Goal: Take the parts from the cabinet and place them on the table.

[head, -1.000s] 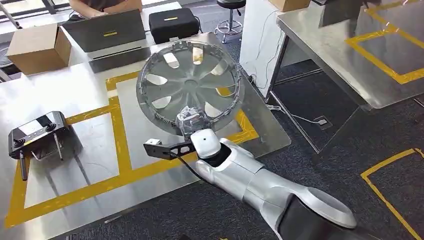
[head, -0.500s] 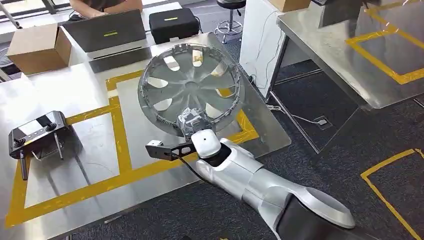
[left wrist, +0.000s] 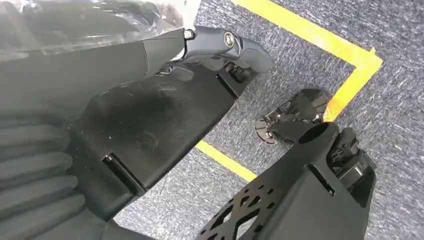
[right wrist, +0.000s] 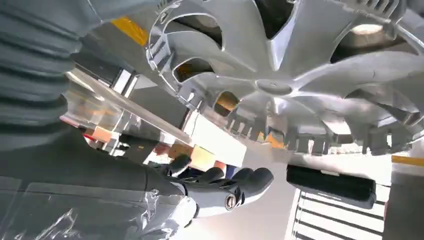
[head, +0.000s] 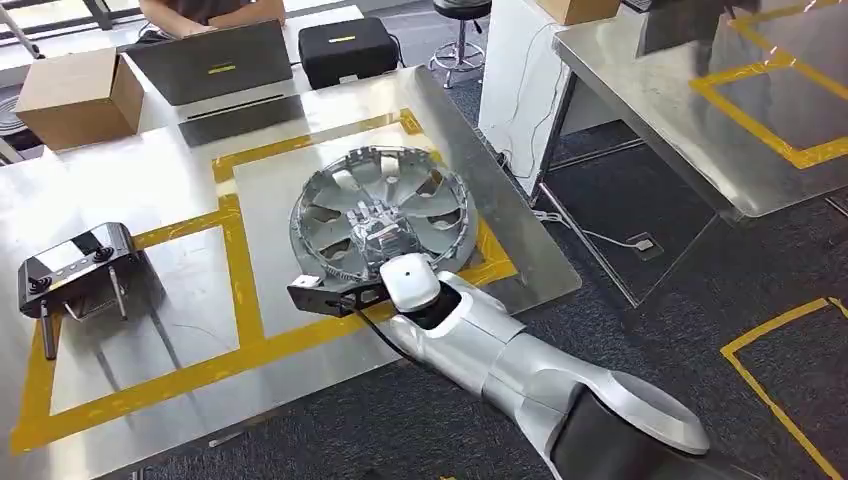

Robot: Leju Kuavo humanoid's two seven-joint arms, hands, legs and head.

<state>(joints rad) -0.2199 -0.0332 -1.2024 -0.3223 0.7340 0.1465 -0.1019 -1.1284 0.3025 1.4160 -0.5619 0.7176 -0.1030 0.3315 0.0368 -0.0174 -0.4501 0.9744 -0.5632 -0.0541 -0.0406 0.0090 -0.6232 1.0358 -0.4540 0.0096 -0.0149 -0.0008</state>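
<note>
Head view, from left to right: a remote controller (head: 75, 268) sits on my desk (head: 150, 185), then the yellow tape frame (head: 240, 270), then the silver wheel cover (head: 380, 215) lying low inside that frame. My right hand (head: 378, 232) reaches under the cover's middle, its fingers showing through the spoke openings; I cannot tell whether it grips the cover or merely rests beneath it. Seen from my right wrist, my fingers (right wrist: 235, 182) lie straight and close together just below the wheel cover (right wrist: 300, 75). It is glossy silver plastic, spoked, with clip tabs along its rim. My left hand (left wrist: 150, 115) hangs over carpet, holding nothing I can see.
</note>
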